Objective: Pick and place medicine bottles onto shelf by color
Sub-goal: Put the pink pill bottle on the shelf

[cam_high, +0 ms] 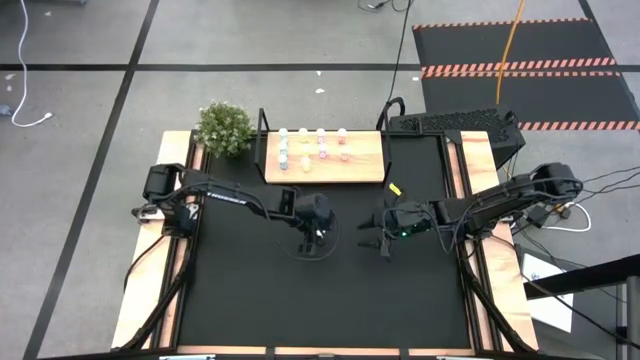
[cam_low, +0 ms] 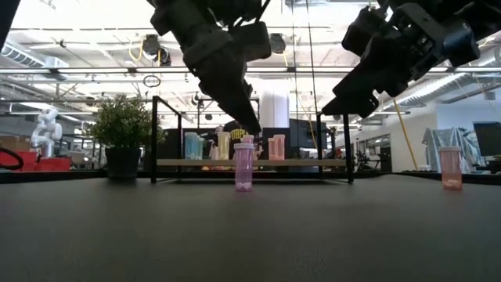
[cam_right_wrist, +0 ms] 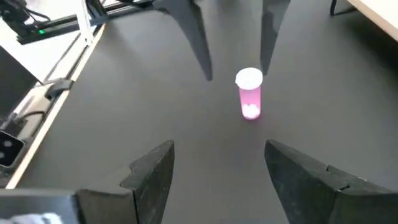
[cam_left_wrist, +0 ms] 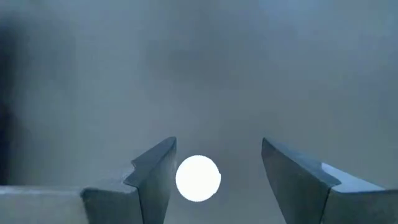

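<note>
A pink bottle (cam_low: 243,167) with a white cap stands upright on the black table mat; it also shows in the right wrist view (cam_right_wrist: 249,93). My left gripper (cam_high: 315,238) is open and points straight down over the bottle, its fingertips on either side of the white cap (cam_left_wrist: 198,178) and just above it, touching nothing. My right gripper (cam_high: 376,232) is open and empty, a little to the right of the bottle and raised above the table. The shelf (cam_high: 360,165) at the far middle holds several bottles standing on its board (cam_low: 313,163).
A green plant (cam_high: 224,127) stands left of the shelf. A black keyboard (cam_high: 455,123) lies at the far right corner. A peach-coloured bottle (cam_low: 450,167) stands on the mat to the right. Pale wooden strips (cam_high: 478,160) edge the table.
</note>
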